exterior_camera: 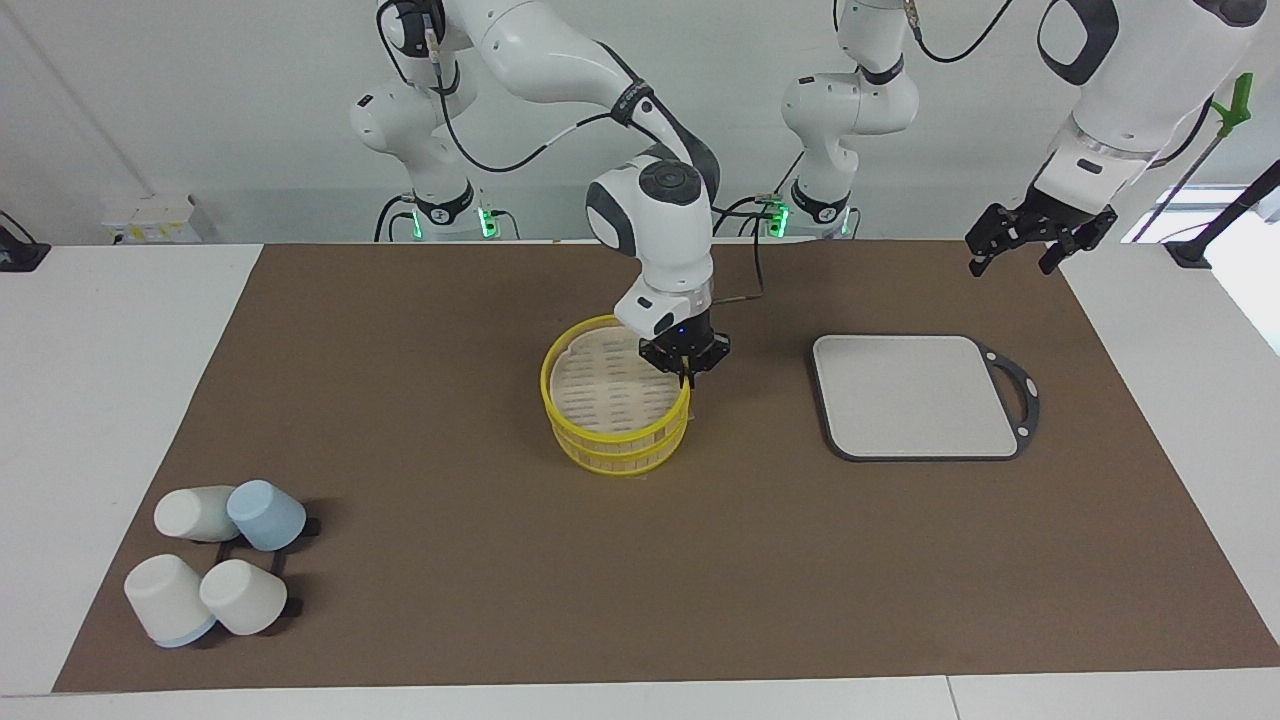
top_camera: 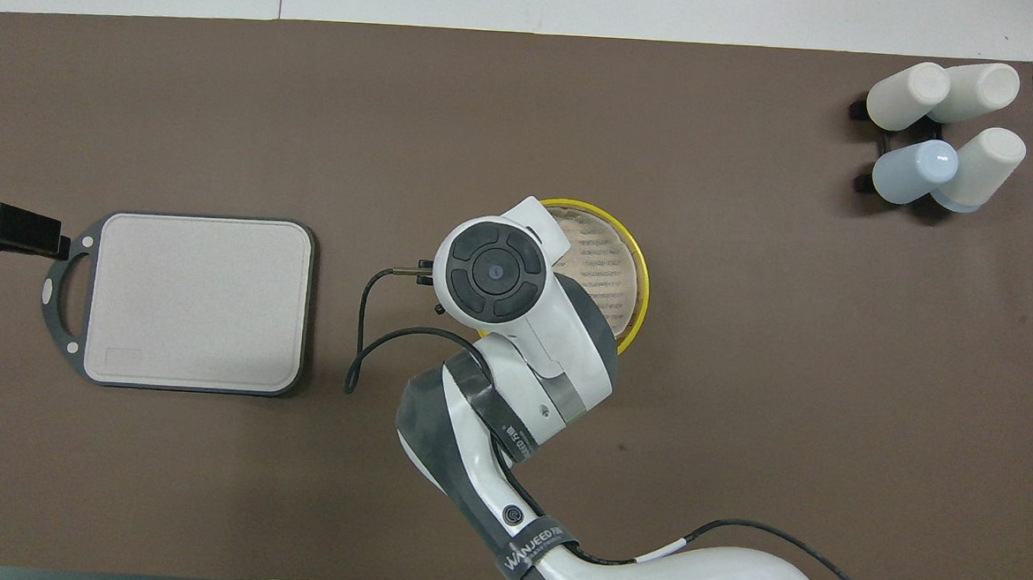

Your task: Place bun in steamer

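I start with the brown mat (exterior_camera: 400, 330) that covers most of the table, and on it the grey board (exterior_camera: 915, 395) toward the left arm's end, bare on top. Near the middle sits the steamer (exterior_camera: 610, 415), two tiers, which looks light and stiff; its thin yellow rim is the obvious place to pinch it. My right gripper (exterior_camera: 686, 378) is down at that rim on the side toward the board, fingertips drawn tight together, and I judge they are nipping the rim, though the wrist hides this from above. The left gripper (exterior_camera: 1015, 250) hangs spread wide over the mat at its own end, waiting. Four cups (exterior_camera: 215, 565) lie on a black rack (exterior_camera: 262, 556) at the right arm's end, farther from the robots than the steamer is. The bun I cannot find anywhere: not on the board, not on the steamer's slotted top. When it turns up I expect it soft and light, best taken gently across its short sides.
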Controlling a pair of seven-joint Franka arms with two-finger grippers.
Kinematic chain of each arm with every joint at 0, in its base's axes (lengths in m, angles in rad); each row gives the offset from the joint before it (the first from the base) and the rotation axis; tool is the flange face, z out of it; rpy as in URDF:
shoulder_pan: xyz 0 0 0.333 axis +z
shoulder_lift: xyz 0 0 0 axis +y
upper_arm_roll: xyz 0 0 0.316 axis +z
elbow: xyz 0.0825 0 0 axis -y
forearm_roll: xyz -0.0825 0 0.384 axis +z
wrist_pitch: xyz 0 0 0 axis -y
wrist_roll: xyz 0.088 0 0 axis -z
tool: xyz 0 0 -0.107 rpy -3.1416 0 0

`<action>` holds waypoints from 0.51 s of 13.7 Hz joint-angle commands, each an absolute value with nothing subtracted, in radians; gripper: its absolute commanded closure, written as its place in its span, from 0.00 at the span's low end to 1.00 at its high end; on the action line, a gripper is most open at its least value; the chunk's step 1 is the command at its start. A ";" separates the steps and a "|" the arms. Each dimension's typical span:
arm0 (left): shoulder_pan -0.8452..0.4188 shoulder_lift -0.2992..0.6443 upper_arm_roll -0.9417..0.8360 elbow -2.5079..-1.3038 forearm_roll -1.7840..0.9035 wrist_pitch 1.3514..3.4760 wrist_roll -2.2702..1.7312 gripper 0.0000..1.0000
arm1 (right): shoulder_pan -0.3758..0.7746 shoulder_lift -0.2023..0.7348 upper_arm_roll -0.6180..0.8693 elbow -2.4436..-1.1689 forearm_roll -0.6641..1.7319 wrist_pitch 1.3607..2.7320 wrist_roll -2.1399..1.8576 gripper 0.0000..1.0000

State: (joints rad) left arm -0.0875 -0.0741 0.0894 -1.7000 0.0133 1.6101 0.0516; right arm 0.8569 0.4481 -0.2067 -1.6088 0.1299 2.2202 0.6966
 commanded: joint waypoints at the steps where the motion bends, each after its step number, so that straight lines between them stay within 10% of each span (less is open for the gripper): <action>1: -0.077 -0.086 0.083 -1.710 0.006 1.611 0.054 0.00 | 0.859 0.437 -0.201 -1.666 0.133 2.263 0.687 0.95; 7: -0.077 -0.084 0.083 -1.710 0.005 1.612 0.054 0.00 | 0.858 0.439 -0.204 -1.643 0.132 2.250 0.689 0.66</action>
